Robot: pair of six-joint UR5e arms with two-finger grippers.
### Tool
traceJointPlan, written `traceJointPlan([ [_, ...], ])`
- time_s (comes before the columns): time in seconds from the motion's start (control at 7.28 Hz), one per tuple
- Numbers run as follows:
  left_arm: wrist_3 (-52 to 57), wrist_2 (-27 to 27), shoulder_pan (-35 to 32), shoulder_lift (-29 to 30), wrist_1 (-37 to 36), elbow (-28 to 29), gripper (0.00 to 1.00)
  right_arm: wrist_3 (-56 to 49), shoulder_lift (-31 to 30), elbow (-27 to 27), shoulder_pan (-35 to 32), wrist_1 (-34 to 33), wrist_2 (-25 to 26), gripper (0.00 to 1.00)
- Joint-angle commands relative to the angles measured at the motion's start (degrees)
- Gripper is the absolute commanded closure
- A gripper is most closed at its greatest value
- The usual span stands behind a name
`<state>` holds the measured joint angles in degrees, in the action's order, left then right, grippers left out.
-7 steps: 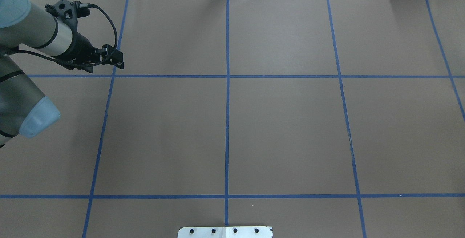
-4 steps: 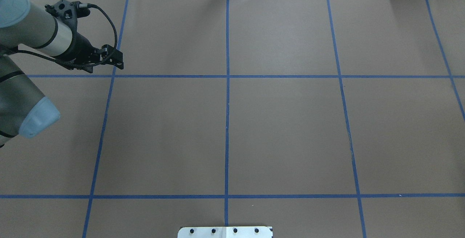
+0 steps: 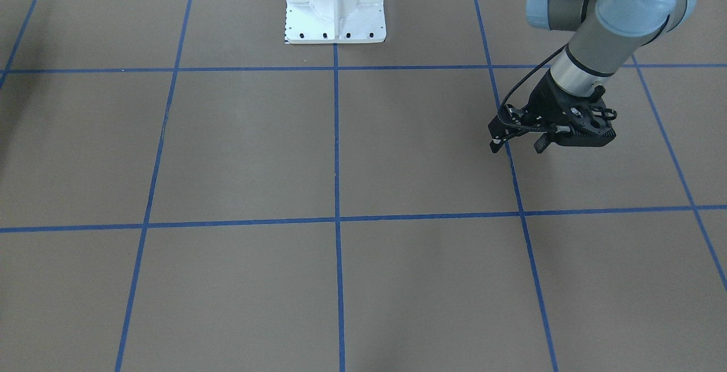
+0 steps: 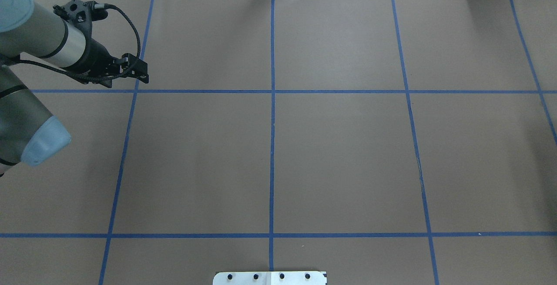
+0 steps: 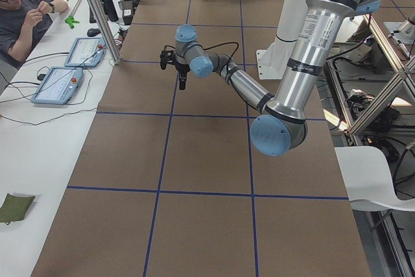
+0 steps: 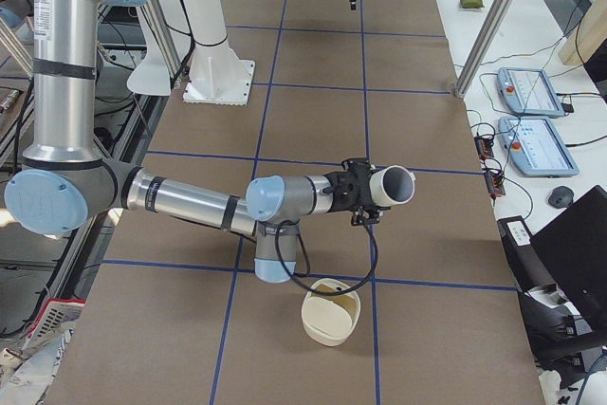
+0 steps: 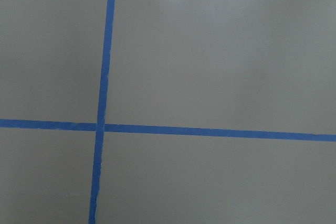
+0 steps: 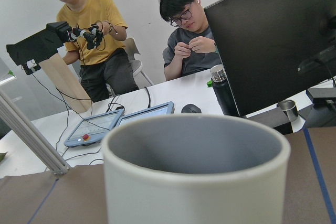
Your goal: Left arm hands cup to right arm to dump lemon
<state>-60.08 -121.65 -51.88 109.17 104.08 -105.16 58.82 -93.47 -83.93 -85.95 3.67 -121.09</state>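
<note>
Our left gripper [image 3: 517, 146] hangs spread wide over the table [image 3: 227, 150], and the cup [image 6: 394, 182] is up at our right gripper [image 6: 368, 193], held in its grip.

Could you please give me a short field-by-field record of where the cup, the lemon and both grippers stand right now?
right gripper: carries the cup; closed on it
cup: off the table, somewhat tilted, its opening up
lemon: not visible in any view
left gripper: fingers apart, empty, above the table
bowl: cream, standing on the table, apart from the cup
</note>
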Motion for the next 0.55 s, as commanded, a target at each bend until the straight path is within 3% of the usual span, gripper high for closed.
traceJointPlan([
  [0.0,-0.12,-0.25,0.03,-0.01,0.07,0.05,0.0,-15.16,6.69,-0.98,4.18,-12.76,3.29,0.97],
  [0.41,-0.12,-0.34,0.03,-0.01,-0.02,0.13,0.0,-29.68,13.12,-1.06,18.67,-22.27,20.93,0.97],
])
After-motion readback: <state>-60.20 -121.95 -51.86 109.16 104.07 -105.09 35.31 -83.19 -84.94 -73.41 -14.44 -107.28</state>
